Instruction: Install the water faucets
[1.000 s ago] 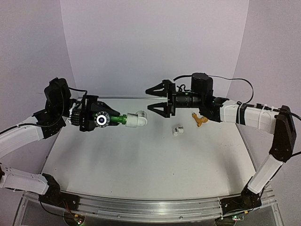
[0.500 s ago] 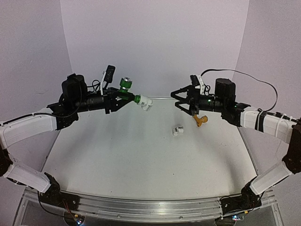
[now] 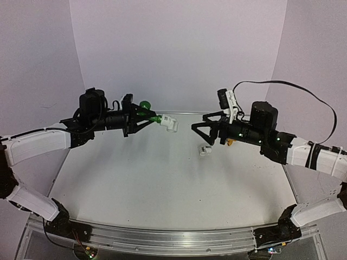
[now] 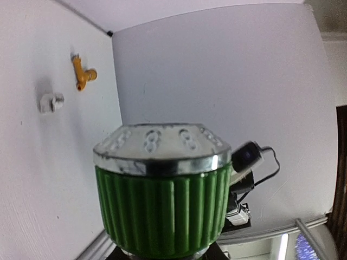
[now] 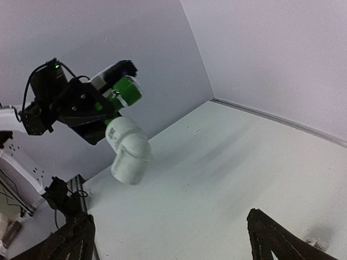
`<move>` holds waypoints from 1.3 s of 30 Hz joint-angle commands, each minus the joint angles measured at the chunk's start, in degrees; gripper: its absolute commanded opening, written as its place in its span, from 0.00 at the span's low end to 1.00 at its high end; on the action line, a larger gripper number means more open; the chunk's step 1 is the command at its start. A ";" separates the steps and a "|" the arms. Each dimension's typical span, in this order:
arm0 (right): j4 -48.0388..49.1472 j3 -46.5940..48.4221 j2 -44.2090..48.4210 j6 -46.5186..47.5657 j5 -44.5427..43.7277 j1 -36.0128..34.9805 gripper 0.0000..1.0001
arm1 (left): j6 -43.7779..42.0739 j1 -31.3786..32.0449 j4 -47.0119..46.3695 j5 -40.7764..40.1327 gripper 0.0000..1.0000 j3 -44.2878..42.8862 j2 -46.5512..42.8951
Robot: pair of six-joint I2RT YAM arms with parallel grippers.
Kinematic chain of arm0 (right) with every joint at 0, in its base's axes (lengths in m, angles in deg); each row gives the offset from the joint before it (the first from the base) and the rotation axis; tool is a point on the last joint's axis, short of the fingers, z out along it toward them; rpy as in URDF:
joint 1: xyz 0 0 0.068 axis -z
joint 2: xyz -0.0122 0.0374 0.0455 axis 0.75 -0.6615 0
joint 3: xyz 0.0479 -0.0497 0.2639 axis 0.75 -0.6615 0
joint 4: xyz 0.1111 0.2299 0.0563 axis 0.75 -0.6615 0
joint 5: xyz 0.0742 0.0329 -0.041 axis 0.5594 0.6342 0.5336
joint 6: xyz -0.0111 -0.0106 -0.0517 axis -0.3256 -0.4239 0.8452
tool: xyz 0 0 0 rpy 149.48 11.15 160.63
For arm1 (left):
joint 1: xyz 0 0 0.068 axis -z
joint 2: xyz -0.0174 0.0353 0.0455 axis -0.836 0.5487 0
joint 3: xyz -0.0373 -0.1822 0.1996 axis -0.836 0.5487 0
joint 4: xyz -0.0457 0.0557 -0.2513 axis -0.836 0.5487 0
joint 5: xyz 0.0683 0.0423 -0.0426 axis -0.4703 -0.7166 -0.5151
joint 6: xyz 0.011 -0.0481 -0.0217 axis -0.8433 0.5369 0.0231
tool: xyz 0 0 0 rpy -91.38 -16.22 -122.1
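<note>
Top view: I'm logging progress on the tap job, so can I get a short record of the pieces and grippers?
green tap: held in the air, white elbow on its end
left gripper: shut on green tap
right gripper: open, empty
yellow tap: lying on table
loose white fitting: on table, near yellow tap, not touching it

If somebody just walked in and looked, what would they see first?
The bright green faucet, with a white elbow pipe on its end, is held in the air by the left gripper. Facing it, the right gripper hangs wide open above the white table. A little yellow faucet and a small white fitting lie on the table nearby.
</note>
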 commanded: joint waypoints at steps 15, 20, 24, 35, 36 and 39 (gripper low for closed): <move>12.39 -1.37 -11.28 45.19 -9.35 -13.10 0.98 | 12.93 0.17 -1.30 9.96 0.00 2.65 1.13; 15.03 0.28 -13.35 40.16 -10.53 -13.13 0.98 | 12.56 0.37 -1.30 10.00 0.00 3.13 0.49; 14.57 1.62 -15.39 38.74 -8.45 -13.13 0.90 | 11.87 0.37 -1.30 10.52 0.00 2.74 0.83; 12.25 4.58 -18.10 34.25 -6.64 -13.16 0.52 | 9.67 0.46 -1.39 11.49 0.00 1.64 1.60; 12.24 4.58 -18.25 33.82 -6.68 -13.17 0.47 | 9.43 0.46 -1.39 11.53 0.00 1.54 1.63; 12.23 4.75 -18.87 32.28 -6.65 -13.10 0.35 | 8.65 0.46 -1.47 11.64 0.00 1.06 1.68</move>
